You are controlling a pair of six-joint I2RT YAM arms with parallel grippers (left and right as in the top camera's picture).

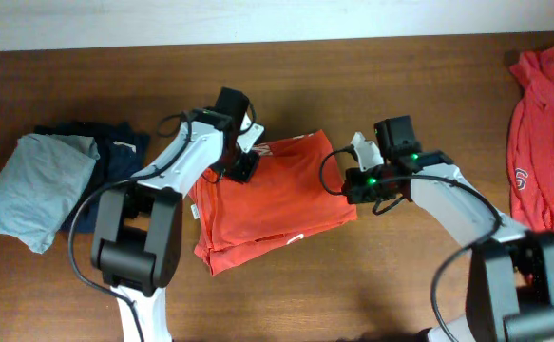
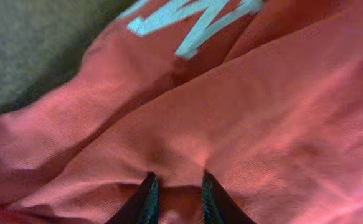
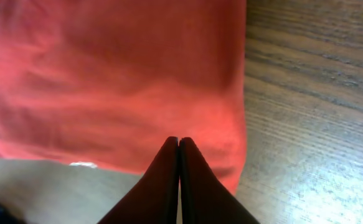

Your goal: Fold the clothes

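Folded orange-red cotton T-shirt with white print (image 1: 277, 204) lies mid-desk; left arm reaches over its upper-left corner, left end effector (image 2: 180, 186) narrowly parted, cloth ridge between the tips, grip cannot be confirmed; right end effector (image 3: 179, 149) fully closed, empty, over its right edge; brown wooden desk (image 1: 400, 76) also carries crumpled orange-red T-shirt (image 1: 543, 142) far right, light-grey folded garment (image 1: 34, 185) and navy folded garment (image 1: 115, 152) far left.

Loose T-shirt (image 1: 541, 142) runs off the overhead's right edge.

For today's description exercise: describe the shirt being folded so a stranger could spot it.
On the wooden table, look to the middle. The orange-red shirt there lies flat, partly folded, with white print; the other red shirt sprawls at the right edge.
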